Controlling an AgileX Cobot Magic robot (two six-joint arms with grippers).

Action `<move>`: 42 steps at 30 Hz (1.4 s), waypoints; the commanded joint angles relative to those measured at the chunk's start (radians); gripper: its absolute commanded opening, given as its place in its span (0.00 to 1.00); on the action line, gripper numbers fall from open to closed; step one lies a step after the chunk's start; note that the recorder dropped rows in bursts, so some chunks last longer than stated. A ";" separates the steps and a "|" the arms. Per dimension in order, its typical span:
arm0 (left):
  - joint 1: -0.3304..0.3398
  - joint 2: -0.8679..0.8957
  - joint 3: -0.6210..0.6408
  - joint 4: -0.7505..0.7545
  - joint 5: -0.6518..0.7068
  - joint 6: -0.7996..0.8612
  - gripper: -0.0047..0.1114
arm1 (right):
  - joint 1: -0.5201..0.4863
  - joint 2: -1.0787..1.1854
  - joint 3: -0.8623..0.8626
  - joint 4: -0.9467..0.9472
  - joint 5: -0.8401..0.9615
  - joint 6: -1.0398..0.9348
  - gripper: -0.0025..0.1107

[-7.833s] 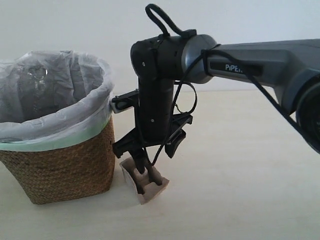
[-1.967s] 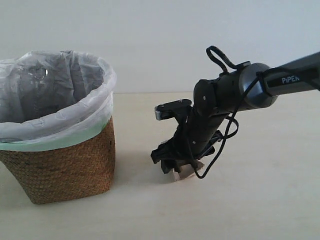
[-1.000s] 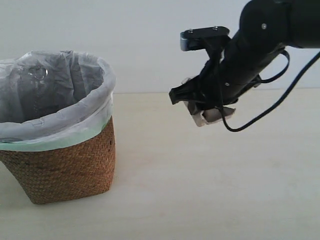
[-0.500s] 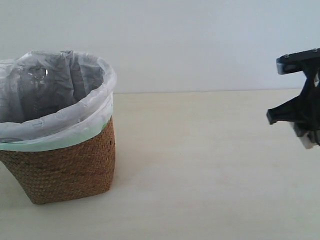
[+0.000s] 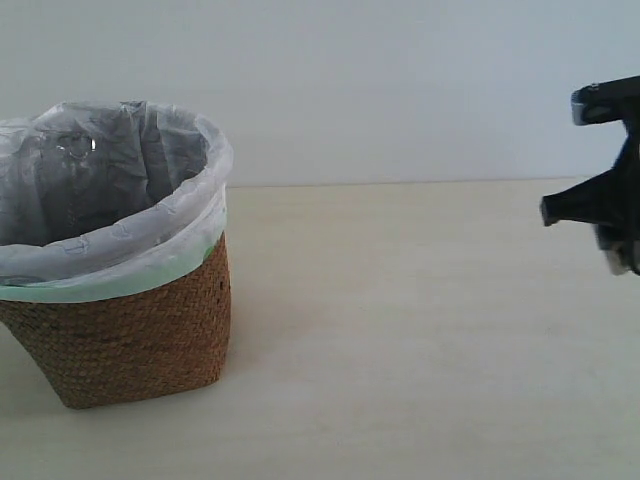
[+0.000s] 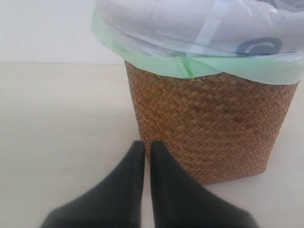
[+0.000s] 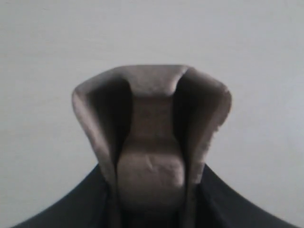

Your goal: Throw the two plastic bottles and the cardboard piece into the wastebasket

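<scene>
The wicker wastebasket (image 5: 130, 330), lined with a translucent white bag with a pale green edge, stands at the left of the exterior view; a clear bottle (image 5: 72, 150) shows faintly inside it. My right gripper (image 5: 618, 255) hangs in the air at the far right edge, shut on the beige moulded-pulp cardboard piece (image 7: 152, 137), which fills the right wrist view. Just a pale corner of that piece (image 5: 622, 262) shows in the exterior view. My left gripper (image 6: 144, 147) is shut and empty, low beside the wastebasket (image 6: 209, 128). The second bottle is out of view.
A pale tabletop (image 5: 400, 340) stretches between the wastebasket and my right gripper, backed by a plain light wall (image 5: 400, 90).
My right gripper closed on the cardboard piece beside the basket, lifted it, and carried it up and far right; over the last half second it shifted slightly further right.
</scene>
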State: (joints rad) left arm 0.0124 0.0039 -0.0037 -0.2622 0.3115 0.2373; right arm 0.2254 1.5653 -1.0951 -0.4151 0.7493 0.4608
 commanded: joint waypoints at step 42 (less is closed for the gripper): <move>0.004 -0.004 0.004 -0.003 -0.005 0.003 0.07 | 0.581 0.188 -0.773 -0.139 0.388 0.009 0.04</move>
State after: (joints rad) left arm 0.0124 0.0039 -0.0037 -0.2622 0.3115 0.2373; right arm 0.7830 1.8142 -1.9779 -0.5249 1.2050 0.4318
